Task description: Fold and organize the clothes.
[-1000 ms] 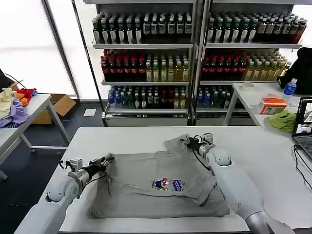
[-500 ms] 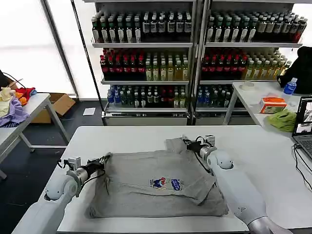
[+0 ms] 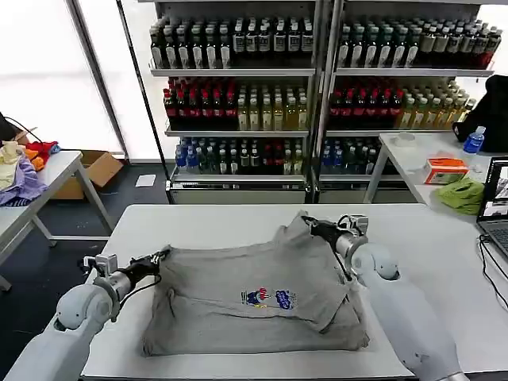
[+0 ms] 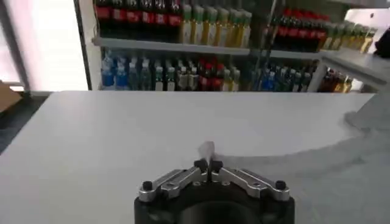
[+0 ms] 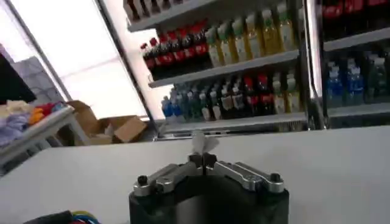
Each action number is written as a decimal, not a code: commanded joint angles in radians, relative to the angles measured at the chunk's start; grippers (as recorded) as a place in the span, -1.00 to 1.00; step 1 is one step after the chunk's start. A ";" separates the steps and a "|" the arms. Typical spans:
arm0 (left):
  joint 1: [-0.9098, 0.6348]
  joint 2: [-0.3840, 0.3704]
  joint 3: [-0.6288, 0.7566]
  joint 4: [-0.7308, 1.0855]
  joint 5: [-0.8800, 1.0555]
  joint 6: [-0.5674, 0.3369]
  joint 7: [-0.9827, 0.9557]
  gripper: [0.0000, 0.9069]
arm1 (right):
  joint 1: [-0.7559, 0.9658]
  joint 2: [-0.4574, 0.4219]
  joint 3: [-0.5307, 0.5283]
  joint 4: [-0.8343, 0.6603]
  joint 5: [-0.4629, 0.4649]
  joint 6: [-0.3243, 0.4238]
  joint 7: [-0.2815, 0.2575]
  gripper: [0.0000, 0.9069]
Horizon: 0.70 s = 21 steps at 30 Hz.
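On white table (image 3: 238, 218), centre:
Shirt (image 3: 254, 302): one, grey, chest print up, lifted along far edge, near hem resting on tabletop.
Hold: pinched at two far corners, likely to draw cloth taut for folding.
Left gripper (image 3: 162, 255): one, clenched on left corner of shirt.
Right gripper (image 3: 308, 221): one, clenched on right corner, raised off table.

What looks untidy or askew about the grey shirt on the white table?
The light grey cotton shirt lies rumpled, not flat: the left gripper and right gripper each pinch a top corner, lifting that edge off the white table.
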 commanded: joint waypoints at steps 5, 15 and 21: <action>0.252 0.026 -0.155 -0.299 -0.022 0.004 -0.012 -0.93 | -0.449 -0.175 0.260 0.415 0.129 0.011 -0.001 -1.00; 0.511 0.024 -0.243 -0.450 0.022 0.013 -0.026 -0.93 | -0.750 -0.146 0.364 0.541 0.023 0.006 -0.002 -1.00; 0.594 -0.001 -0.239 -0.436 0.066 0.006 -0.026 -0.93 | -0.829 -0.110 0.345 0.549 -0.085 0.014 -0.017 -1.00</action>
